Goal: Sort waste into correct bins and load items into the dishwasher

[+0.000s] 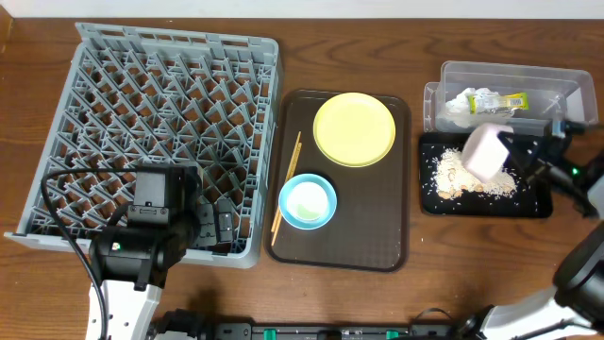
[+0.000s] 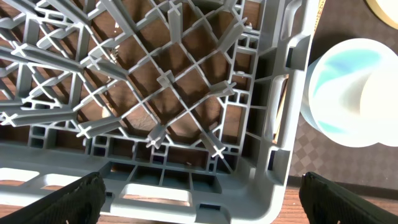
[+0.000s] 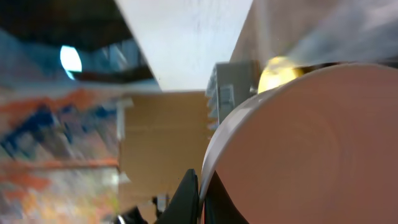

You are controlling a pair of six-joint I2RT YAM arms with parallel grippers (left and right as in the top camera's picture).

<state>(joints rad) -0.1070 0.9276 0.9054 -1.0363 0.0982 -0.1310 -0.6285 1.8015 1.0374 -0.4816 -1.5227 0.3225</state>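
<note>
My right gripper (image 1: pixel 508 144) is shut on the rim of the pale pink bowl (image 1: pixel 483 151) and holds it tilted on its side over the black tray (image 1: pixel 538 203). Pale rice scraps (image 1: pixel 451 179) lie in that tray. In the right wrist view the bowl (image 3: pixel 298 143) fills the right side, its rim pinched between my fingers (image 3: pixel 200 186). The green-yellow wrapper (image 1: pixel 486 100) lies in the clear tub (image 1: pixel 557 85). The yellow plate (image 1: pixel 354 129), the light blue bowl (image 1: pixel 308 201) and the chopsticks (image 1: pixel 287 184) lie on the brown tray (image 1: pixel 368 236). My left gripper (image 2: pixel 199 199) is open and empty.
The grey rack (image 1: pixel 170 104) fills the left of the table; my left gripper (image 1: pixel 219 231) hovers over its front right corner (image 2: pixel 273 186). The blue bowl (image 2: pixel 339 93) shows just right of the rack wall, with a white round thing in it.
</note>
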